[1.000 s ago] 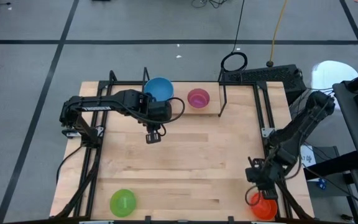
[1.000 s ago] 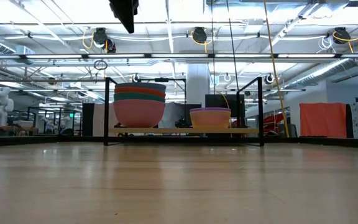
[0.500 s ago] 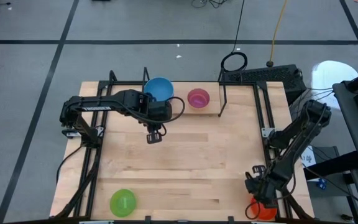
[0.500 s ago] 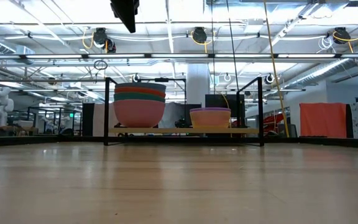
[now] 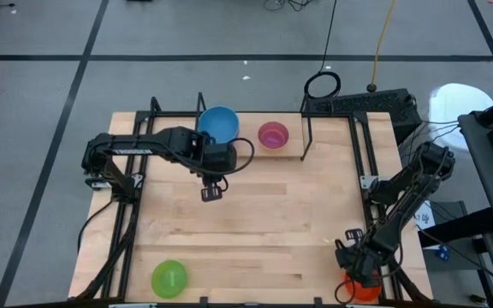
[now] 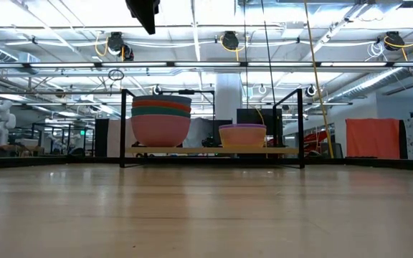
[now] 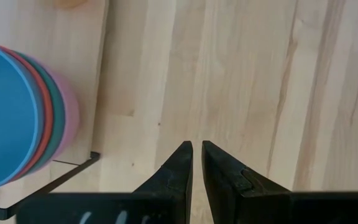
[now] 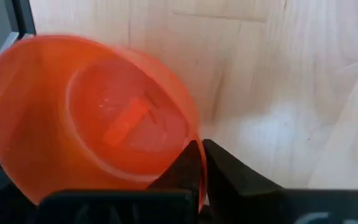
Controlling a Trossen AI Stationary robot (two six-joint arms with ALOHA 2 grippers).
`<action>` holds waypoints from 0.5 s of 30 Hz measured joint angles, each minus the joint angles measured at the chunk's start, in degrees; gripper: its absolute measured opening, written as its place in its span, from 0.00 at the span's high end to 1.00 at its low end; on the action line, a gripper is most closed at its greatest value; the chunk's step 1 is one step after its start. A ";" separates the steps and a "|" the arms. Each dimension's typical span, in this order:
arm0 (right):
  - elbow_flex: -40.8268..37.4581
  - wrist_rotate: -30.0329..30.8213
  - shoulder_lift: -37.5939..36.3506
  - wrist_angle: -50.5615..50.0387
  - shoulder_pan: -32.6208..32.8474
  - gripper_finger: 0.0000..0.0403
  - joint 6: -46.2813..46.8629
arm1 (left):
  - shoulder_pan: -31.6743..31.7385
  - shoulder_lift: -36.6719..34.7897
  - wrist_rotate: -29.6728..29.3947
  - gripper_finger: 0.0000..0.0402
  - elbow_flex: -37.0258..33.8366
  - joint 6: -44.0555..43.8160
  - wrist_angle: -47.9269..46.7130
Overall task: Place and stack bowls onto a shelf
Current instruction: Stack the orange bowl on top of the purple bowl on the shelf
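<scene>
On the shelf [image 6: 199, 150] at the far edge stands a stack of bowls with a blue one on top [image 5: 218, 122], and beside it a pink-purple bowl [image 5: 273, 134]. A green bowl [image 5: 169, 279] rests on its base at the near left. In the near right corner an orange-red bowl [image 5: 365, 291] has my right gripper [image 5: 358, 275] shut on it. High above the table, just in front of the stack, my left gripper [image 7: 197, 149] hangs pointing down. Only a narrow gap shows between its fingertips, with nothing in it. My right gripper has the orange-red bowl by its rim [image 8: 194, 155], on the side toward the table's middle. One finger is inside the bowl and one outside. The fingers come steeply from above. Whether the bowl's base still rests on the table I cannot tell.
Black frame rails run along the table's left [image 5: 122, 222] and right [image 5: 368, 162] sides. A black box with cables [image 5: 362, 104] lies at the far right. Bare wood stretches between the shelf and the near bowls.
My right gripper has gone down and toward the table's near edge, onto the orange-red bowl, and now covers more of it in the high view. My left arm and the bowls on the shelf have kept still.
</scene>
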 joint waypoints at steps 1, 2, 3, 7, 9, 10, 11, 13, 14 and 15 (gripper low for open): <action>0.00 0.11 -0.11 0.00 -0.08 0.98 0.00 | -0.04 0.00 -0.18 0.90 0.00 0.00 -0.02; 0.00 0.42 -0.27 -0.08 -0.25 0.98 -0.01 | -0.20 0.00 -0.43 0.90 0.00 0.00 -0.04; 0.00 1.13 -0.45 -0.34 -0.38 0.99 0.06 | -0.33 0.00 -0.51 0.90 0.00 0.01 -0.04; 0.00 1.60 -1.71 -3.01 -2.43 0.99 2.61 | -0.35 0.00 -0.91 0.90 0.00 0.16 -0.07; 0.00 1.49 -2.82 -4.68 -3.82 1.00 4.10 | -0.35 0.00 -0.91 0.90 0.00 0.02 -0.15; 0.02 1.47 -3.58 -5.22 -4.61 1.00 4.32 | -0.35 0.00 -0.91 0.90 0.00 0.02 -0.26; 0.16 1.45 -4.42 -5.95 -5.33 1.00 4.16 | -0.35 0.00 -0.92 0.90 0.00 0.02 -0.31; 0.70 1.45 -6.48 -7.77 -7.07 1.00 3.59 | -0.35 0.00 -0.93 0.90 0.00 0.02 -0.31; 1.10 1.48 -7.59 -9.23 -8.10 1.00 3.20 | -0.35 0.00 -0.93 0.90 0.00 0.02 -0.31; 1.60 1.61 -8.69 -11.09 -9.27 1.00 2.93 | -0.35 0.00 -0.93 0.90 0.00 0.07 -0.38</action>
